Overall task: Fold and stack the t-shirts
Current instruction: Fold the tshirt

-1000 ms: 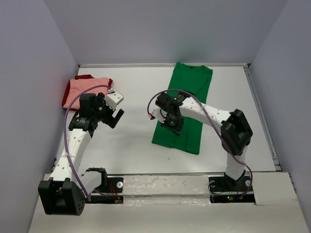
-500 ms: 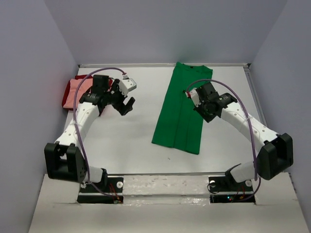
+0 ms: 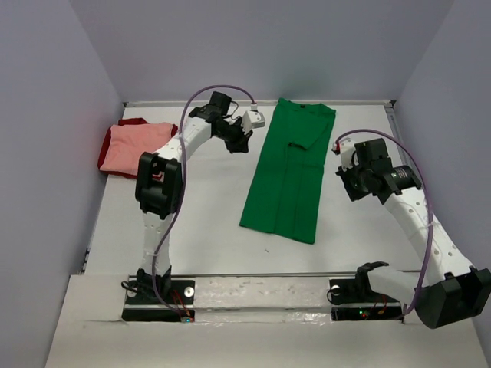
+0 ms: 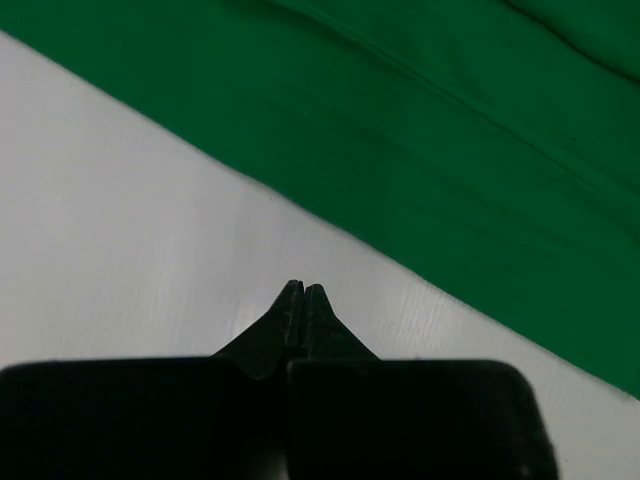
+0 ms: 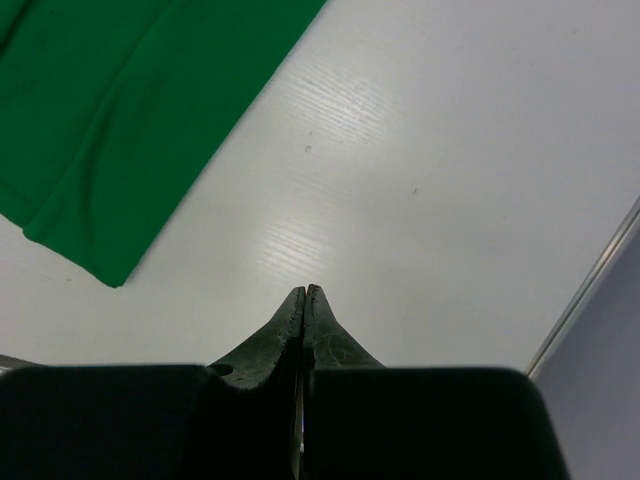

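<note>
Green cloth t-shirt (image 3: 290, 175), long smooth folded strip

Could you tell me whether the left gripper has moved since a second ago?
Yes. The left gripper has swung away from the folded pink t-shirt, outward and to the right, and now sits shut beside the green t-shirt's left edge.

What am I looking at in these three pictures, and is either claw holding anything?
Two white robot arms are bolted at the near edge of the table. One picture looks down from above and behind them; the other two come from a camera on each wrist. The left gripper is beside the long edge of the green t-shirt, the right gripper over bare table to its right. Both are shut, holding nothing. The green t-shirt lies as a long strip; a salmon pink t-shirt rests on a dark red t-shirt, far left.
</note>
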Robot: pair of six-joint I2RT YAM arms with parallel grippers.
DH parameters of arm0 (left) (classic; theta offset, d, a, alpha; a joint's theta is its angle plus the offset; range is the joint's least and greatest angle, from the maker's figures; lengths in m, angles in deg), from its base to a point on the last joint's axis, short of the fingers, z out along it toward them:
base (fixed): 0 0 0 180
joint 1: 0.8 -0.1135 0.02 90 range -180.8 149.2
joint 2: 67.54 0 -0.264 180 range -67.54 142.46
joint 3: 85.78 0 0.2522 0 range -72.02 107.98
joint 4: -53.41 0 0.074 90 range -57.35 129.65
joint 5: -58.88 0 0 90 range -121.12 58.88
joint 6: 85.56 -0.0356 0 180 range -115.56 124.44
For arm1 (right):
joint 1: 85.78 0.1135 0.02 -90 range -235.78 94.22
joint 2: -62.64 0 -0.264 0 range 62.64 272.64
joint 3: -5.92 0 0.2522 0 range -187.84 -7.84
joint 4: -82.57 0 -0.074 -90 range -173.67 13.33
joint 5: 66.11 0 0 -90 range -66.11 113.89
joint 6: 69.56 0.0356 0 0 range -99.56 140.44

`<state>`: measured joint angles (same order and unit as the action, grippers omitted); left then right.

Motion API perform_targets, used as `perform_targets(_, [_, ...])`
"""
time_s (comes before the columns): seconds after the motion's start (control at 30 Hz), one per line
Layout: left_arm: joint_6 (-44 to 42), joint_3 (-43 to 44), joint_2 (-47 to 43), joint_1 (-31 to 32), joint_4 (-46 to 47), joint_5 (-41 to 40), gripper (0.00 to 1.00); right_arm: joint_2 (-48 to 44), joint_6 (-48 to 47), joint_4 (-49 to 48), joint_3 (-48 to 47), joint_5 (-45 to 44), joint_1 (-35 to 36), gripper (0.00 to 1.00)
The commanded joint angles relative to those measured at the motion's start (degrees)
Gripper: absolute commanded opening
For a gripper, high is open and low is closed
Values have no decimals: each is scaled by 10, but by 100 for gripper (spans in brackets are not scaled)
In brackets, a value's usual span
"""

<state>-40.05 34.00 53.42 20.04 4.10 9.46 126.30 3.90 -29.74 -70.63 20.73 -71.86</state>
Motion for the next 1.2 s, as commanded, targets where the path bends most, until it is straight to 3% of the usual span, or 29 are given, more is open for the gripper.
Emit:
perform_targets(0.0, [-3, 88, 37, 17, -30, 10, 0, -10, -4, 9, 12, 62, -29, 0])
perform_targets(0.17, [-24, 192, 115, 47, -28, -14, 0, -4, -7, 21, 6, 89, -53, 0])
perform_targets(0.27, [-37, 205, 132, 60, 15, -26, 0, 1, -10, 28, 4, 105, -69, 0])
perform_targets(0.43, [-2, 259, 183, 67, 85, -46, 0, 10, -14, 35, 2, 126, -88, 0])
perform_targets(0.57, [9, 323, 236, 76, 87, -45, 0, 23, -14, 35, -1, 133, -94, 0])
perform_targets(0.87, [8, 306, 275, 104, 101, -81, 0, 46, -20, 35, -4, 148, -94, 0])
perform_targets(1.0, [9, 354, 307, 114, 59, -131, 0, 50, -22, 38, -5, 151, -94, 0])
perform_targets(1.17, [12, 336, 309, 119, 48, -190, 0, 49, -24, 40, -4, 156, -94, 0])
